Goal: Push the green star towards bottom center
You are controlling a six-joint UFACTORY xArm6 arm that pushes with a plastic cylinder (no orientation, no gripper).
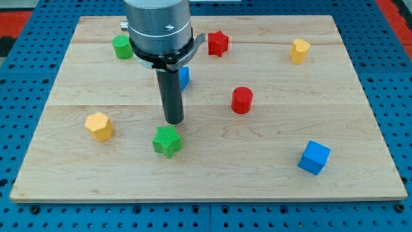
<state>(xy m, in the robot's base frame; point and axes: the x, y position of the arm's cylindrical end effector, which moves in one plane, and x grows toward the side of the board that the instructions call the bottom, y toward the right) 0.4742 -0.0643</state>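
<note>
No jaws on this arm, only a dark rod. My tip (174,121) stands just beyond the green star (167,141), holding nothing; contact unclear. No writing legible. Star ribbed, bright green, lying left of centre on the wooden surface (212,174), towards the near edge.

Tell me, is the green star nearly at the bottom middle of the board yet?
Partly. The green star already sits below the board's mid-height, somewhat left of centre. My tip stands just above it, toward the view's top, well placed for a downward push. Left to do: slide it down and slightly right to the wooden board's bottom edge.
</note>
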